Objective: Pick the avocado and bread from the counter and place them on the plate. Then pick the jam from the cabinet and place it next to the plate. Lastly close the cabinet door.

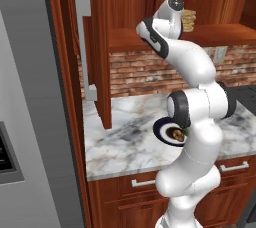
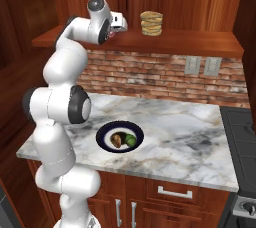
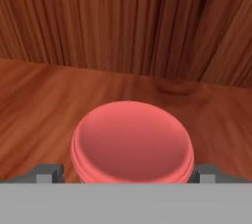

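Observation:
The jam (image 3: 132, 142), a pinkish-red jar, stands on the wooden cabinet shelf, close in front of the hand camera. My gripper (image 3: 129, 174) is open, with one fingertip (image 3: 47, 172) on each side of the jar and a narrow gap on the left. In the right base view the hand (image 2: 120, 23) reaches in over the shelf. The plate (image 2: 103, 141) lies on the marble counter (image 2: 190, 137) with the bread (image 2: 117, 140) and the avocado (image 2: 131, 140) on it. The cabinet door (image 1: 102, 47) stands open, swung out to the left.
A stack of tan discs (image 2: 151, 23) sits on the same shelf, right of the hand. The grey fridge (image 1: 30, 122) stands left of the open door. A brick backsplash (image 2: 150, 79) runs behind the counter, and a stove edge (image 2: 242, 142) lies at the right.

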Available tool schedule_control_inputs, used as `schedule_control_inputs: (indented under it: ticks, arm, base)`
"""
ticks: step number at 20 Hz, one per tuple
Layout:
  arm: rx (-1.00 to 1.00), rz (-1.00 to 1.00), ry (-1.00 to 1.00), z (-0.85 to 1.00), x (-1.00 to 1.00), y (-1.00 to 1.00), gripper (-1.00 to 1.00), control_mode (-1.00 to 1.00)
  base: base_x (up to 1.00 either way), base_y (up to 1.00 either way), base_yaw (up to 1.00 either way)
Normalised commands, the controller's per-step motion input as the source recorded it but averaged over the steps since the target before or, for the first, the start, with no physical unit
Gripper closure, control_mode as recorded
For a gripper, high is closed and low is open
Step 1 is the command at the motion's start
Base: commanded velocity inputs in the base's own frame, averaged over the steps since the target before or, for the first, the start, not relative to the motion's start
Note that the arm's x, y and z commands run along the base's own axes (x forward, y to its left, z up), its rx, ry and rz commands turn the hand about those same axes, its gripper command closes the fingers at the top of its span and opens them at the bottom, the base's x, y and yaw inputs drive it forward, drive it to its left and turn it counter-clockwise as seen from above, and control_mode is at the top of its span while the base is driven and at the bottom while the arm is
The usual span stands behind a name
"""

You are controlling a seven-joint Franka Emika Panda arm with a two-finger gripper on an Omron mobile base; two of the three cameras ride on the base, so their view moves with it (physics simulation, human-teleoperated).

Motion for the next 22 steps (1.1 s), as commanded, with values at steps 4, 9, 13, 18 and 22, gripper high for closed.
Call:
schedule_control_inputs:
  ticks: [4, 9, 13, 18, 22]
  arm:
    - [0.0, 0.0, 0.0, 0.0, 0.04, 0.0, 1.0, -1.0]
    - [0.08, 0.0, 0.0, -0.01, -0.02, -0.07, 1.0, -1.0]
    - [0.14, 0.0, 0.0, -0.06, -0.28, -0.13, 1.0, -1.0]
    - [0.17, 0.0, -0.03, -0.06, -0.95, -0.4, 1.0, -1.0]
    - [0.02, 0.0, -0.17, 0.45, -0.98, -0.33, 1.0, -1.0]
  base:
    - [0.0, 0.0, 0.0]
    - [0.0, 0.0, 0.0]
    - [0.0, 0.0, 0.0]
    - [0.0, 0.0, 0.0]
    - [0.0, 0.0, 0.0]
